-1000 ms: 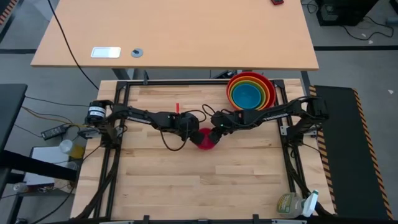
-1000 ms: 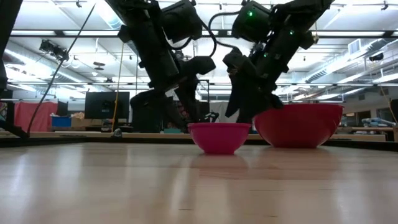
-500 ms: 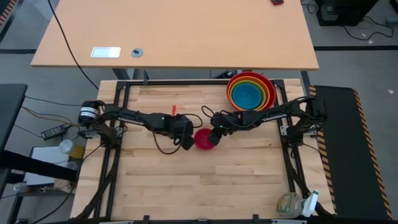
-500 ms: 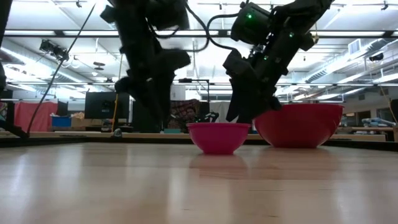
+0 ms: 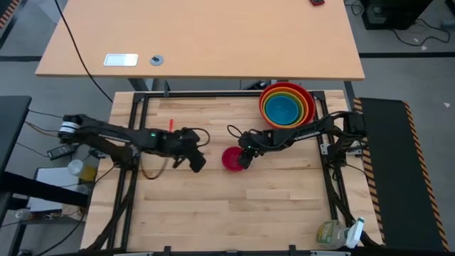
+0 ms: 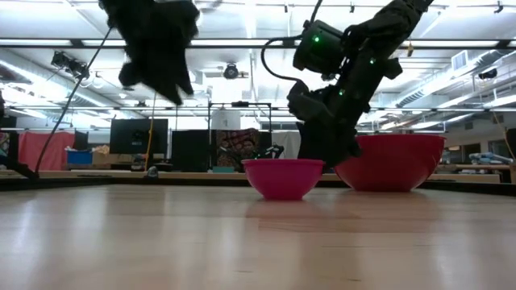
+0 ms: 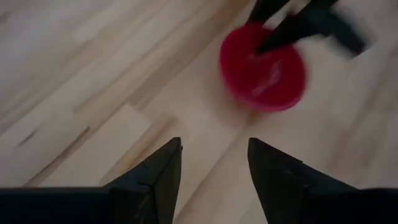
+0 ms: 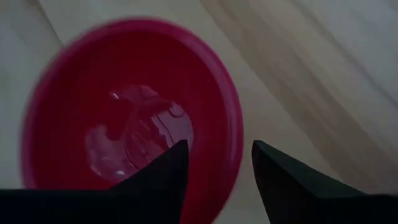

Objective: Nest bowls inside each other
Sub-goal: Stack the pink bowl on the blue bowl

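The magenta pink bowl point(image 5: 232, 159) stands upright on the wooden table point(image 5: 213, 206), near the table's middle, apart from the other bowls. The remaining four bowls form a nested stack at the far right corner of the table: the red bowl point(image 5: 308, 99) outermost, then the orange bowl point(image 5: 304, 104), the lime green bowl point(image 5: 266, 104) and the blue bowl point(image 5: 284, 109) innermost. In the low view the red bowl point(image 6: 390, 161) stands behind and to the right of the magenta pink bowl point(image 6: 284, 177). The right gripper point(image 5: 244, 157) is positioned at the rim of the magenta pink bowl on the side facing the stack. In the right wrist view its two fingers point(image 8: 163, 180) stand apart and straddle the rim of the magenta pink bowl point(image 8: 124, 112), one finger over the interior and the other outside the wall; whether they press on the rim cannot be told. The left gripper point(image 5: 197, 161) is positioned above the table, to the left of the magenta pink bowl and clear of it. In the left wrist view its fingers point(image 7: 158, 177) stand apart with nothing between them, over bare wood, and the magenta pink bowl point(image 7: 264, 68) lies ahead with the right gripper at its rim. In the low view the left gripper point(image 6: 157, 48) hangs raised above the table surface
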You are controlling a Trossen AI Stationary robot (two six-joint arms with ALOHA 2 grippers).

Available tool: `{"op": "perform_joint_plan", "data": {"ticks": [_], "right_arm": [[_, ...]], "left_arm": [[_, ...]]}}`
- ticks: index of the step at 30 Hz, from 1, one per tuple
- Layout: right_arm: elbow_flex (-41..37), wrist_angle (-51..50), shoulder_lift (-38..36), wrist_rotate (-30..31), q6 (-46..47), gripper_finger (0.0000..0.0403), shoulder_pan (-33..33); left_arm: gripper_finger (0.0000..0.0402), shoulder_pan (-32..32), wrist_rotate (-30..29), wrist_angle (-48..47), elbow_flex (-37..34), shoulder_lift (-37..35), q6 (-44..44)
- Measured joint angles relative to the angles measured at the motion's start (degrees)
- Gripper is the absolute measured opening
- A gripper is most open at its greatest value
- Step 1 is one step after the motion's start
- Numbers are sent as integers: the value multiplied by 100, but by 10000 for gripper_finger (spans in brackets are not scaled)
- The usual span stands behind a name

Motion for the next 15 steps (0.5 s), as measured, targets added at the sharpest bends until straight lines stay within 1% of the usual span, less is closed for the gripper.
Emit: {"op": "perform_joint_plan", "data": {"ticks": [4, 8, 12, 13, 15], "right_arm": [[0, -4, 115, -51, -29, 152, 0], [-1, 3, 142, -86, -28, 96, 0], [9, 48, 130, -220, 18, 32, -23], [22, 46, 121, -287, 13, 21, -37], [70, -209, 61, -447, 11, 18, -102]], "left_arm": [[188, -193, -359, 244, 2, -526, 0], [188, -298, -769, 395, 2, -912, -21], [188, -299, -867, 429, 2, -1101, -9], [188, -299, -877, 419, 2, -1132, 2], [188, -308, -888, 452, 2, -1164, 29]]}}
